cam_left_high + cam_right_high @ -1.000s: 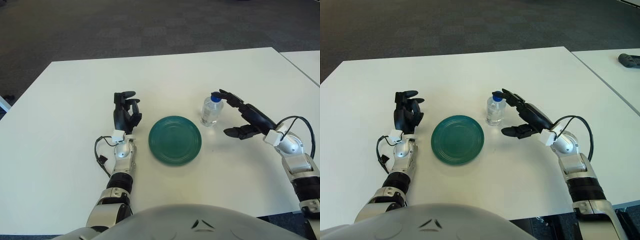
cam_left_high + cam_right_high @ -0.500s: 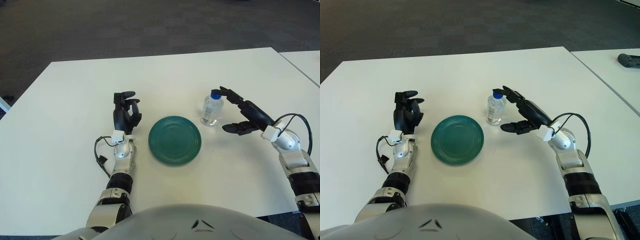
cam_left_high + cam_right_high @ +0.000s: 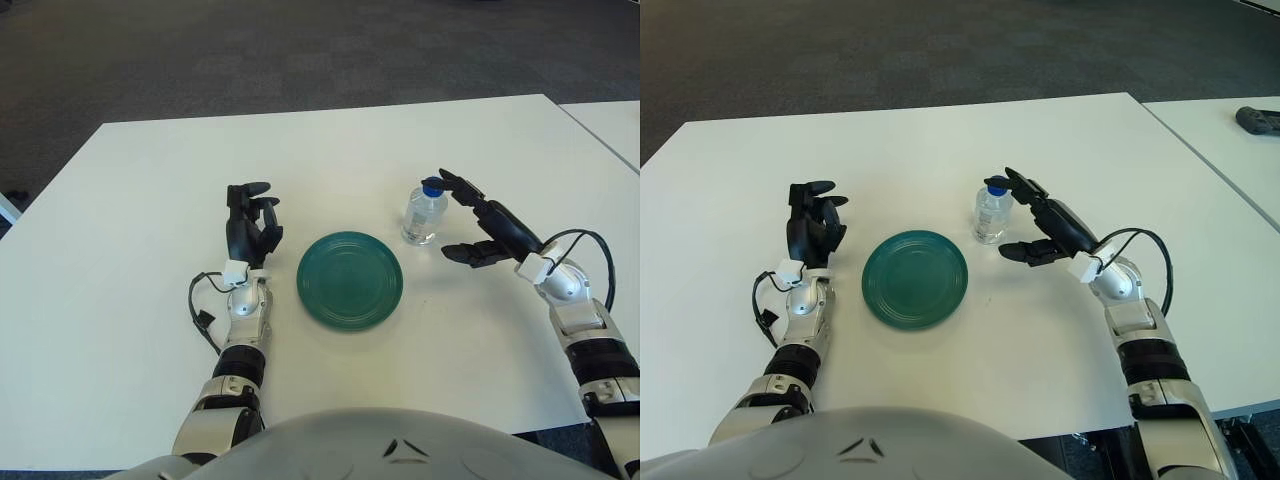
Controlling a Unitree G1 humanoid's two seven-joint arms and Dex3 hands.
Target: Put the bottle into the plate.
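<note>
A small clear bottle (image 3: 423,216) with a blue cap stands upright on the white table, just right of a round green plate (image 3: 350,279). My right hand (image 3: 470,220) is open right beside the bottle's right side, one finger near the cap and the thumb lower by its base. I cannot tell whether the fingers touch the bottle. My left hand (image 3: 250,222) shows left of the plate, fingers pointing up and curled, holding nothing.
The white table (image 3: 150,180) stretches wide around the plate. A second white table (image 3: 1230,130) stands at the right, with a dark object (image 3: 1258,120) on it. Dark carpet lies beyond the far edge.
My right hand has moved a little forward and left, closer to the bottle. The bottle has moved slightly forward; the plate and left hand have not moved.
</note>
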